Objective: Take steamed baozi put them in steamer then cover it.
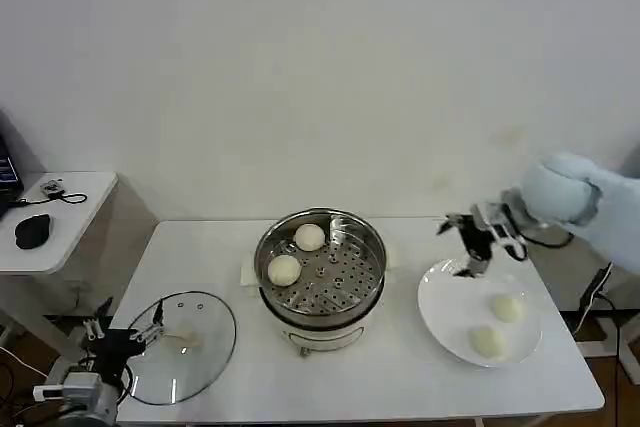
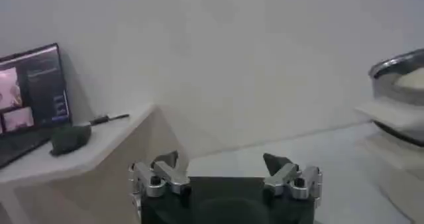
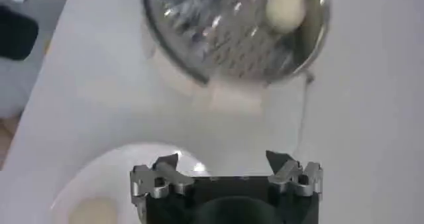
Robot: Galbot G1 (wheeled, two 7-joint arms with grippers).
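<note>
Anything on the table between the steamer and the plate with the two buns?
No. In the head view, the table is bare between the steamer and the plate. The right hand, open, hovers above the plate's far rim.

A flat round white plate lies on the white rectangular table. A black computer mouse rests on the white side desk, beside a laptop's lit screen.
</note>
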